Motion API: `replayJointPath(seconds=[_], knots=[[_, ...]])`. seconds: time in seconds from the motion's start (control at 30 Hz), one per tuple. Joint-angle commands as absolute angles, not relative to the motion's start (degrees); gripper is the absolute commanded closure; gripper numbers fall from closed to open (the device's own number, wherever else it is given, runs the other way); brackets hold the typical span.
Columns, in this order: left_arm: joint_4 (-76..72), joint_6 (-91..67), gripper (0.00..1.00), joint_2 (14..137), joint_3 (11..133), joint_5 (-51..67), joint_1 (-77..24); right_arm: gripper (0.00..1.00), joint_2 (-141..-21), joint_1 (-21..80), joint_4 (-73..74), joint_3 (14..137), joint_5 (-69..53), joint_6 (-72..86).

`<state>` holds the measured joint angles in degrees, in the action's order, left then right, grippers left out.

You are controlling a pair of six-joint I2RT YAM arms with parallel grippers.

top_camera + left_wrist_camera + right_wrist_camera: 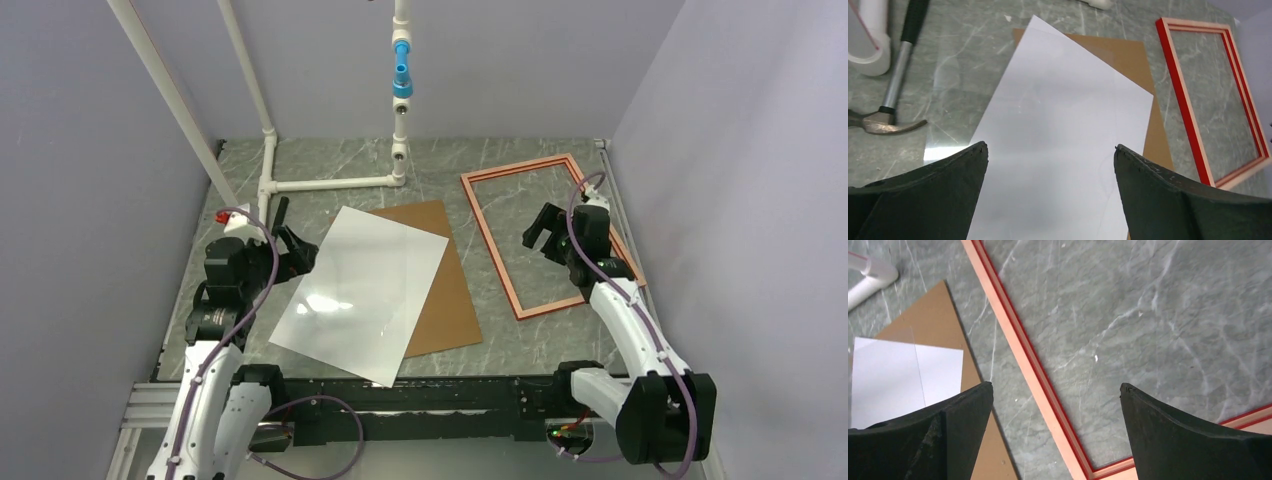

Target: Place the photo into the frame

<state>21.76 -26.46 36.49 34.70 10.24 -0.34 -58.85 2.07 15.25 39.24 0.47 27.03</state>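
Nothing is placed: the photo (360,290) lies at centre, the frame (490,232) sits empty at two o'clock, and the left gripper (1050,150) and right gripper (1057,386) gape wide, holding nothing.

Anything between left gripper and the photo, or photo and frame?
A clear pane seems to lie on the photo, under the open left gripper. Toward the frame only the backing board and table show; its opening holds nothing.

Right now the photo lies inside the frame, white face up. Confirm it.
Wrong. The photo lies outside the frame, to its left and partly over the board, white face up. The top view shows it.
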Motion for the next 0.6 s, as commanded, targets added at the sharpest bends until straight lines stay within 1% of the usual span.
replayJointPath(seconds=[0.0,0.13,0.27,0.37,0.47,0.57], knots=[[21.5,-23.4,0.01,37.2,38.0,17.7,-0.2,0.00,-62.6,2.4,17.9,43.1,-3.5,26.0],[24.2,-19.2,0.01,40.7,42.8,24.5,-0.2,0.00,-67.2,4.7,19.2,44.6,-3.7,26.1],[29.6,-14.2,0.01,44.4,49.8,32.2,-0.2,0.00,-71.8,12.5,21.0,47.3,2.3,25.1],[33.1,-10.4,0.01,46.4,54.5,34.2,-0.2,0.01,-77.3,17.1,22.9,50.1,4.9,24.7],[34.6,-7.7,0.01,47.2,56.3,33.1,-0.2,0.04,-82.2,19.5,24.3,51.8,7.7,24.8],[34.3,-6.5,0.01,47.3,54.9,32.3,-0.2,0.12,-86.0,20.3,25.7,52.9,10.1,25.5]])
